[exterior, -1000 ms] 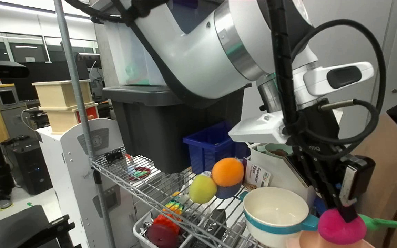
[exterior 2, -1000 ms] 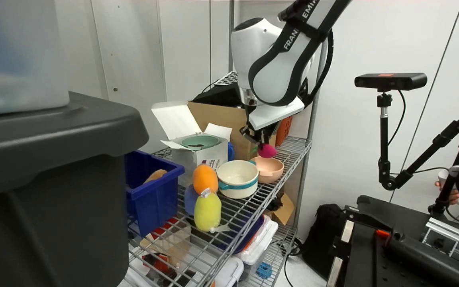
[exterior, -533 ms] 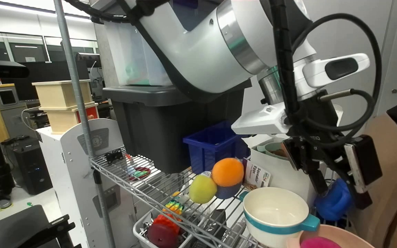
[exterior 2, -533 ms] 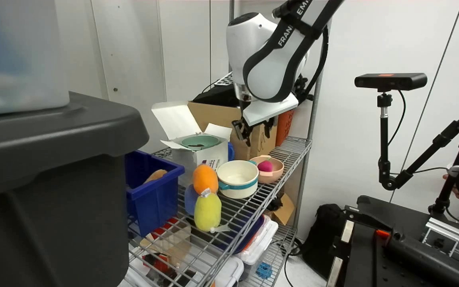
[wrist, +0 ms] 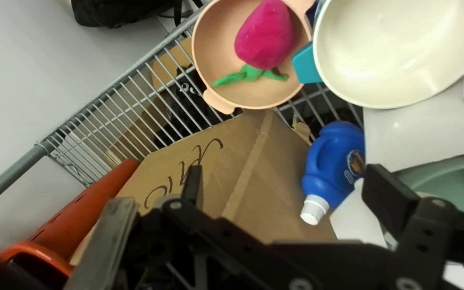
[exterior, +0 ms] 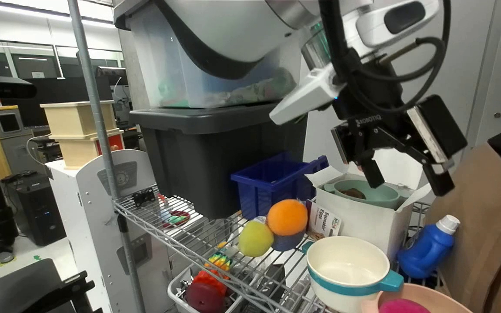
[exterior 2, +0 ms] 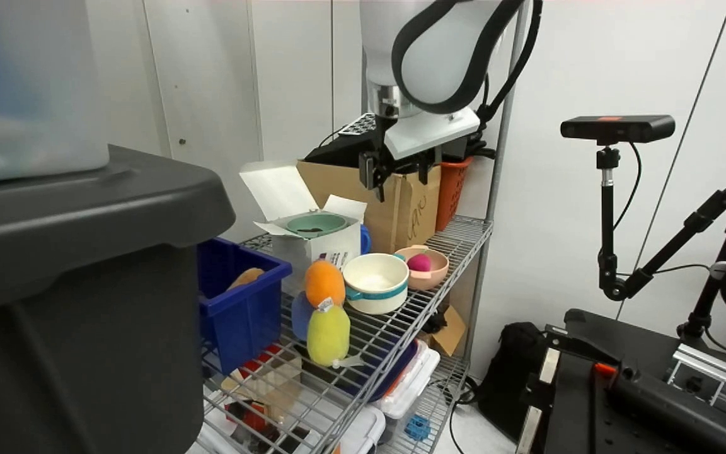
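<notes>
Magenta toy (wrist: 266, 36): lies in the peach bowl (wrist: 216, 52), below my gripper (exterior: 410, 186) and out past its jaws, well apart from both fingertips; long axis roughly crosswise to the line joining them, leafy end turned toward the gripper; matte, plump, teardrop-shaped, plush by the look of it. Jaws: spread wide, nothing between them, touching nothing that I can see. About them, in descending size: cardboard box (exterior 2: 418, 208), brown, creased, hand-lettered, beneath the gap between the fingers; white carton (exterior: 355, 226), smooth-walled, flaps raised, below one finger, a green bowl (exterior: 383, 198) seated inside; cream pot (wrist: 393, 52), round, glossy, banded in teal, out past that same finger; the toy's own bowl, peach, round, stub-tabbed, satin-looking, just beside the pot; blue bottle (wrist: 330, 161), moulded, glossy, plastic by my judgement, white-capped, below and between the fingers, closer in than the bowl; green leaves (wrist: 252, 74), slender, pointed, soft-looking, at the toy's near end.
</notes>
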